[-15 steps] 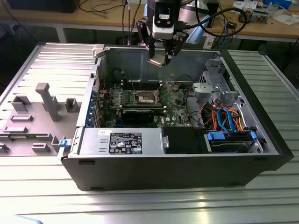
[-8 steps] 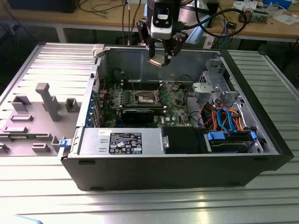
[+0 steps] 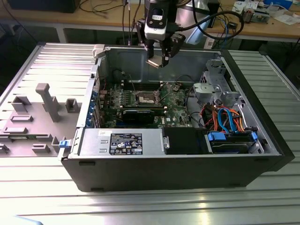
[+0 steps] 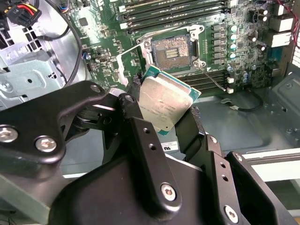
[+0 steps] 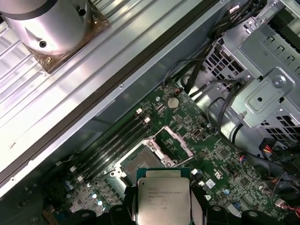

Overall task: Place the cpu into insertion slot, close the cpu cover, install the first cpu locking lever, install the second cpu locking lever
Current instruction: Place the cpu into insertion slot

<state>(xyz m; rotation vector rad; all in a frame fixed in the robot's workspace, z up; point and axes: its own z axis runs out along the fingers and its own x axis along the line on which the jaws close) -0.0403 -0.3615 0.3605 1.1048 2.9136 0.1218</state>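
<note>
My gripper (image 3: 158, 60) hangs high over the open computer case, above the motherboard's far side, shut on the cpu (image 4: 164, 102), a flat square chip with a dull silver top and a green edge, also seen at close range as the cpu (image 5: 164, 197). Black fingers (image 4: 143, 140) clamp it on two opposite sides. Below it the insertion slot (image 4: 171, 47) lies bare, dark in the centre with a metal rim; it shows as the insertion slot (image 3: 145, 98) and the insertion slot (image 5: 143, 164) too. The cpu cover (image 5: 174, 142) stands swung up beside the socket.
Long memory slots (image 4: 173, 11) run beside the socket. A black graphics card (image 3: 140, 115) lies in front of it. A grey drive cage (image 3: 213, 91) with coloured cables, a power supply (image 3: 124, 143) and the case walls (image 3: 154, 171) surround the board. A grey fixture plate (image 3: 37, 112) lies on the exterior view's left.
</note>
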